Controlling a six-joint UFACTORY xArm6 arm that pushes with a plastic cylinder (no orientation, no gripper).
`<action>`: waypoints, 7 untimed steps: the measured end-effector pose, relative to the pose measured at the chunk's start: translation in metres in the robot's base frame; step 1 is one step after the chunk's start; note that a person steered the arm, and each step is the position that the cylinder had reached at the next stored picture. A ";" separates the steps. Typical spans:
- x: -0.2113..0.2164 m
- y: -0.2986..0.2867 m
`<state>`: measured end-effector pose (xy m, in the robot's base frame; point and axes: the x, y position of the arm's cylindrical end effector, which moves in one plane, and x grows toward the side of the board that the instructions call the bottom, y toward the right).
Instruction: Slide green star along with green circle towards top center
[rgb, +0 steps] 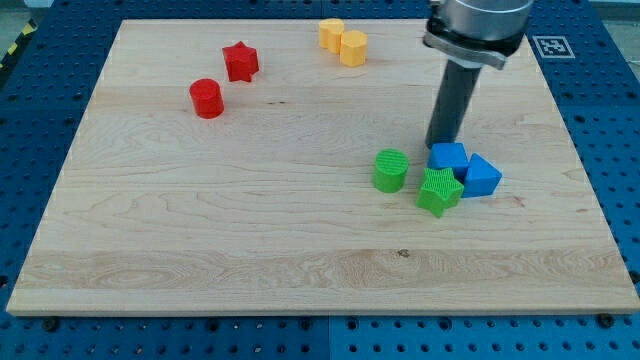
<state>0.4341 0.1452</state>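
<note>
Progress is basically nil: green star (440, 191) and green circle (391, 170) sit right of the surface's (200, 240) middle, far from top center; no fingers, my tip (441, 146) touches neither

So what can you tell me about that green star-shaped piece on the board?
The green star is a small, chunky block with ridged sides, plastic-looking, bright green all over. It lies flat on the wooden board, right of the view's centre and a little toward the bottom. The green circle sits close at its upper left, apparently just apart. Its upper right edge seems to touch the two blue blocks. My tip stands just above it in the view, beside the blue blocks, not touching the star.
</note>
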 end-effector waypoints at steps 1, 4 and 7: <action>0.000 0.033; 0.093 0.053; 0.074 -0.134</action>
<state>0.5078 0.0108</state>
